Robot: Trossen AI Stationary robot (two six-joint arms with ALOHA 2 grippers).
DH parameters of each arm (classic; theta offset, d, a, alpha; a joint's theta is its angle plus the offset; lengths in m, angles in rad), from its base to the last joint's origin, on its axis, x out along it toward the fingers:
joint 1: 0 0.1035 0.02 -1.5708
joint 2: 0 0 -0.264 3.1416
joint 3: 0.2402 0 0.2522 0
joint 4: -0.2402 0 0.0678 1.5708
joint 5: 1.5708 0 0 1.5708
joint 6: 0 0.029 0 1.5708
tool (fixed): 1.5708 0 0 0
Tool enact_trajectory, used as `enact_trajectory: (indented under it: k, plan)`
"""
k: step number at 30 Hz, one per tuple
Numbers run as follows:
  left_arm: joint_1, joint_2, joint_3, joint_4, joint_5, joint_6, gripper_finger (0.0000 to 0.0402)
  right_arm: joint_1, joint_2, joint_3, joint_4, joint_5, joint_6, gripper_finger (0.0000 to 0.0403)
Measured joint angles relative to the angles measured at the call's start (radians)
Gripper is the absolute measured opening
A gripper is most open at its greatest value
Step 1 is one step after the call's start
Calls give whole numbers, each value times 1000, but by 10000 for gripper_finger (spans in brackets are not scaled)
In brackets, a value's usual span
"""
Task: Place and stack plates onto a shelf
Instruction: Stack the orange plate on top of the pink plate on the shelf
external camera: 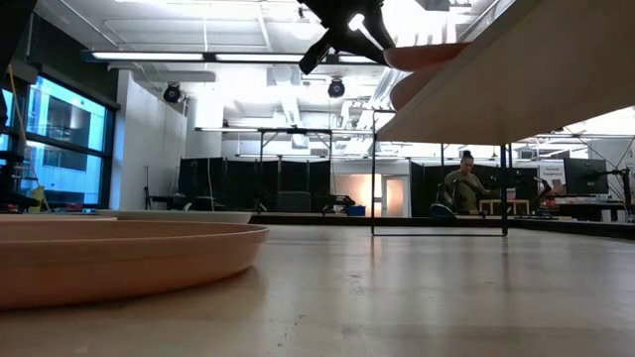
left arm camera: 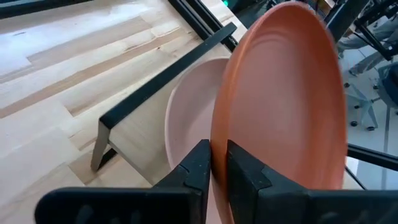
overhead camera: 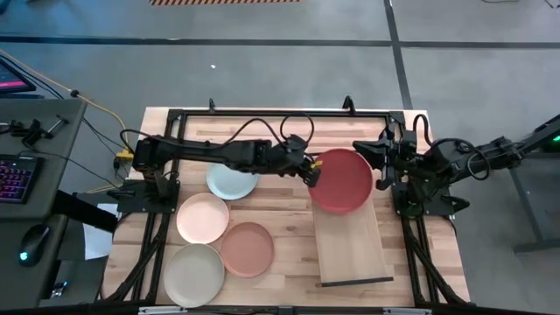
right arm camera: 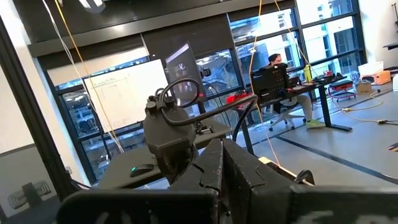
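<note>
My left gripper (overhead camera: 312, 171) is shut on the red plate (overhead camera: 344, 181) above the far end of the shelf (overhead camera: 354, 249), a light-wood board with a dark rail (left arm camera: 163, 85). The pink plate (left arm camera: 186, 118) lies on the shelf right under the red one. Left of the shelf, the pale blue-grey plate (overhead camera: 229, 183), peach plate (overhead camera: 202, 218), terracotta plate (overhead camera: 247, 248) and sage-cream plate (overhead camera: 193, 274) lie flat on the table. My right gripper (right arm camera: 221, 163) is shut, holds nothing, and waits at the table's right edge (overhead camera: 382, 160). My left gripper pinches the red plate's rim (left arm camera: 217, 134) between its two fingers (left arm camera: 198, 168), on the side toward the table's left. The fingers come from the left, slanting down. The plate is tilted over the pink plate; I cannot tell whether the two touch.
A dark metal frame (overhead camera: 262, 114) runs round the tabletop. A plate (external camera: 119, 260) fills the low view's near left. A keyboard and mouse sit on a desk (overhead camera: 26, 175) left of the table. A person (external camera: 462, 186) sits far back in the room.
</note>
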Motion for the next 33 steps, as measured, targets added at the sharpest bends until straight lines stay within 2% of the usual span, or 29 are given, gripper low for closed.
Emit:
enact_trajectory:
  k: [6, 13, 22, 27, 33]
  plan:
    - [0, 0, 0, 25, -18, 31, 55, 0, 0, 0, 0, 0, 0, 0]
    - [-1, 17, 0, 92, 12, 51, 95, 0, 0, 0, 0, 0, 0, 0]
    - [-2, 30, 0, 107, 105, 61, 139, 0, 0, 0, -28, 0, 20, 0]
    - [-2, -39, -1, 83, 110, 184, 145, 0, -1, 0, -46, -8, 27, 0]
    - [-32, -175, 0, -11, 110, 451, 145, 1, 0, 0, -126, -11, 89, 0]
